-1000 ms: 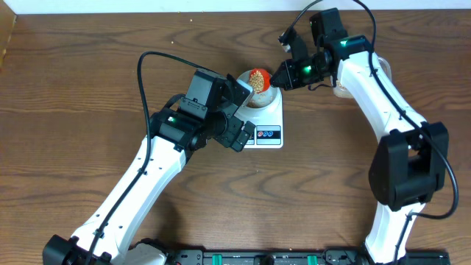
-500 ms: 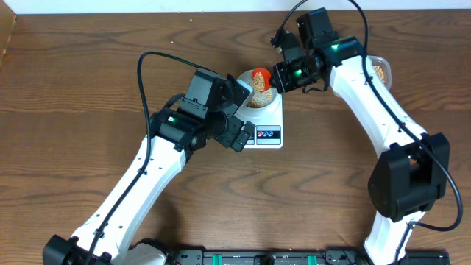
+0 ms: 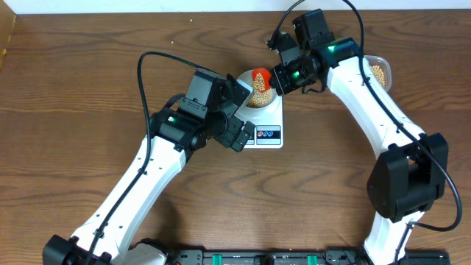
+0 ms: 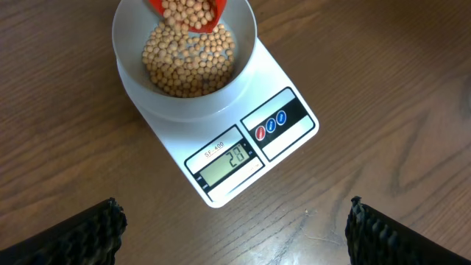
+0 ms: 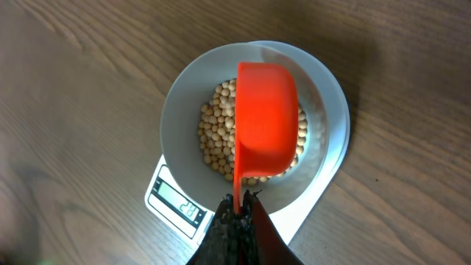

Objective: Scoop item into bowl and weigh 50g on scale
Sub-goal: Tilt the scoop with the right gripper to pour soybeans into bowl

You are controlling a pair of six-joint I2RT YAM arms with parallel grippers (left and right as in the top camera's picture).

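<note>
The pale bowl (image 4: 125, 66) stands on the white scale (image 4: 291, 77) and holds a heap of tan beans (image 4: 188, 62). My right gripper (image 5: 239, 210) is shut on the thin handle of an orange-red scoop (image 5: 266, 118). The scoop is tipped mouth-down over the bowl (image 5: 184, 110), and beans (image 5: 213, 132) lie under and around it. The scale's display (image 5: 176, 205) reads about 28. My left gripper (image 4: 235, 246) hangs open at the left side of the scale, with nothing between its fingers. From overhead, the scoop (image 3: 260, 76) sits above the bowl (image 3: 248, 103).
A clear plastic tub (image 3: 379, 71) with more beans stands at the back right, partly behind my right arm. My left arm reaches in from the lower left and ends close against the scale's (image 3: 268, 121) left side. Wooden table lies all around.
My right gripper has moved left and rolled the scoop over the bowl, so beans are spilling into it. The left arm has not moved.
</note>
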